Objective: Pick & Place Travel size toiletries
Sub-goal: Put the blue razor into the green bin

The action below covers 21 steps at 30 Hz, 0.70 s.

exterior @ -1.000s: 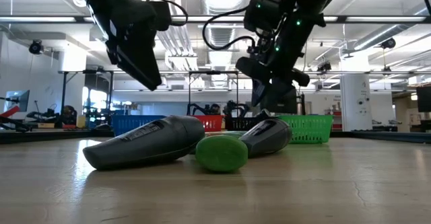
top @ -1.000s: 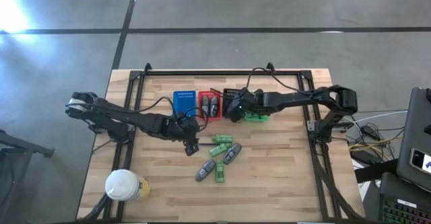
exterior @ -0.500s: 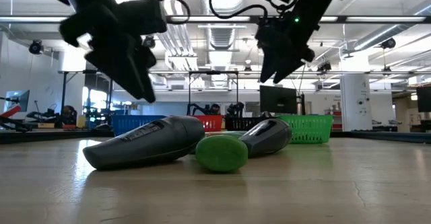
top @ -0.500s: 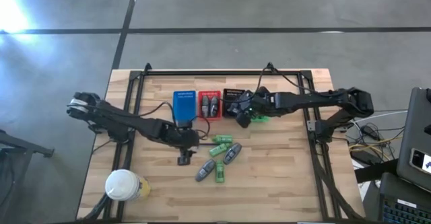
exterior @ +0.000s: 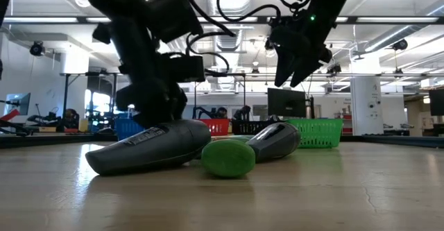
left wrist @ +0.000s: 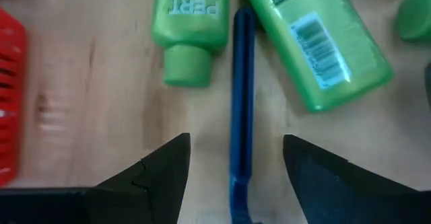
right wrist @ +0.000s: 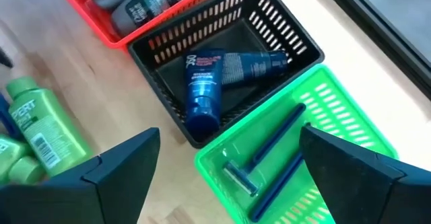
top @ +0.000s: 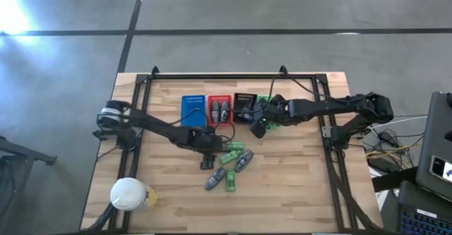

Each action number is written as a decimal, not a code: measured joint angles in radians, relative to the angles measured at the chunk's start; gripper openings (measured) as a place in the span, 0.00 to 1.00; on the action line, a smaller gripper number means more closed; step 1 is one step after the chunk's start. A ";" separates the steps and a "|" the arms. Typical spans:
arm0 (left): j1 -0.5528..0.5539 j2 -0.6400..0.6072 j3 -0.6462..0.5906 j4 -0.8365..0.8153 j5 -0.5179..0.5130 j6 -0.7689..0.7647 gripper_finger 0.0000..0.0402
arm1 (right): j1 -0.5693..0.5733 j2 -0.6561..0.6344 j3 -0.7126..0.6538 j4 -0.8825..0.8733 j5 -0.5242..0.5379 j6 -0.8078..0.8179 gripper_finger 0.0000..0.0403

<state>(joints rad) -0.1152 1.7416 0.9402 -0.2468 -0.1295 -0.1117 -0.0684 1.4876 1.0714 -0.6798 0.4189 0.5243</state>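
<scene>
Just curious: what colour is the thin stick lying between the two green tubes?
Dark blue. The stick shows best in the left wrist view, right ahead of the left claw.

Left claw low, right claw raised, both agape.

High view looks straight down on the pale wooden table. Low view sits at tabletop level, close to the tubes. Wrist views look down closely; both share bright green plastic tubes, at nine o'clock in the right's.
</scene>
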 joint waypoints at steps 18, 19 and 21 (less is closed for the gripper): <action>0.015 0.031 0.005 0.007 0.050 0.032 0.09 | 0.006 -0.001 0.000 0.001 0.000 0.000 0.72; 0.015 0.028 0.005 0.005 0.049 0.022 0.07 | 0.006 -0.004 0.000 0.001 -0.003 0.000 0.70; 0.016 0.018 0.005 -0.001 0.050 0.009 0.06 | 0.006 -0.009 0.000 0.001 -0.023 0.000 0.68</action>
<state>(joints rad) -0.0995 1.7598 0.9448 -0.2480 -0.0799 -0.1027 -0.0628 1.4781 1.0710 -0.6791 0.3960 0.5240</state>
